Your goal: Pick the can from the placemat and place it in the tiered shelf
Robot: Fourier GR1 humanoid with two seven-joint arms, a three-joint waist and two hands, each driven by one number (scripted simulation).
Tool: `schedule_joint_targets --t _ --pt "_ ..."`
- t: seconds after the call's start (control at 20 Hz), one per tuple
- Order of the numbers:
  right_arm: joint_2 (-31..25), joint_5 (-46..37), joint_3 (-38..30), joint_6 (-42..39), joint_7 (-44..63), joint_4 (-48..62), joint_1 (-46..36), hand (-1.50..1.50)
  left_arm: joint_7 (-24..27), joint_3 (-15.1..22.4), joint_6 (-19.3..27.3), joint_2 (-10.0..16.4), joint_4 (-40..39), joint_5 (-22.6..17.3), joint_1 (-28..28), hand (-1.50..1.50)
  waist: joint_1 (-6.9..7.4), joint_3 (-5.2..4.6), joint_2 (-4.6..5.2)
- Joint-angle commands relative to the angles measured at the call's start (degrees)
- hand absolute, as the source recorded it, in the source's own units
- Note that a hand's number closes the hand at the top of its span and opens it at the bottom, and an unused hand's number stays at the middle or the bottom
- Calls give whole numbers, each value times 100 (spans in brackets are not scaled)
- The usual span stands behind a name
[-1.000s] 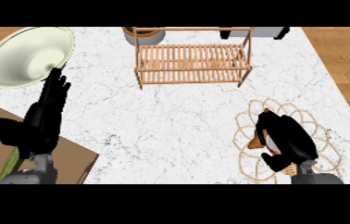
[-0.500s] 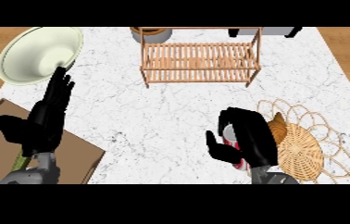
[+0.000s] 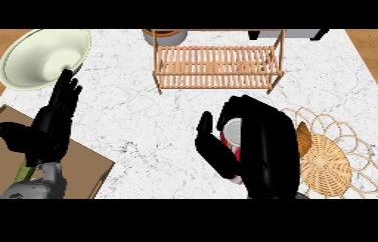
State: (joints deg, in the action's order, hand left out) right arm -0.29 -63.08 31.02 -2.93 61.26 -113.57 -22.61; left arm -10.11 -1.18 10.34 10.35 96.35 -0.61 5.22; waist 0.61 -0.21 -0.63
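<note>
A red and white can (image 3: pixel 232 138) shows between the thumb and fingers of my right hand (image 3: pixel 260 146), which is curled round it and hides most of it. The hand holds the can over the marble counter, just left of the round woven placemat (image 3: pixel 328 153). The wooden tiered shelf (image 3: pixel 218 66) with its slatted top stands at the back centre, some way beyond the hand. My left hand (image 3: pixel 48 123) rests open with fingers up at the left edge of the view.
A large pale bowl (image 3: pixel 43 56) sits at the back left. A brown board (image 3: pixel 52 173) lies at the front left under my left forearm. A grey pot (image 3: pixel 165 35) stands behind the shelf's left end, and a dark object (image 3: pixel 289 33) behind its right end.
My right hand has carried the can leftward off the placemat and a little toward the shelf. The left hand stays where it was.
</note>
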Motion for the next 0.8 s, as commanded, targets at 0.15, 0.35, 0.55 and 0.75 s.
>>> schedule_joint_targets --t 0.15,0.35,0.55,0.75 --pt "26 -18 62 -218 1940 260 -1638 150 94 -111 -50 26 -127 -15 65 0 9 11 50" --pt "26 85 -570 21 1536 1070 -2124 150 -59 39 -47 -70 66 18 -12 0 35 16 62" --pt "26 188 -1110 331 1177 1577 -2391 150 -111 -37 -99 16 186 3 -87 0 50 19 63" --pt "26 112 -1391 1027 452 2452 -2306 150 261 40 7 -218 -76 111 -95 0 25 19 81"
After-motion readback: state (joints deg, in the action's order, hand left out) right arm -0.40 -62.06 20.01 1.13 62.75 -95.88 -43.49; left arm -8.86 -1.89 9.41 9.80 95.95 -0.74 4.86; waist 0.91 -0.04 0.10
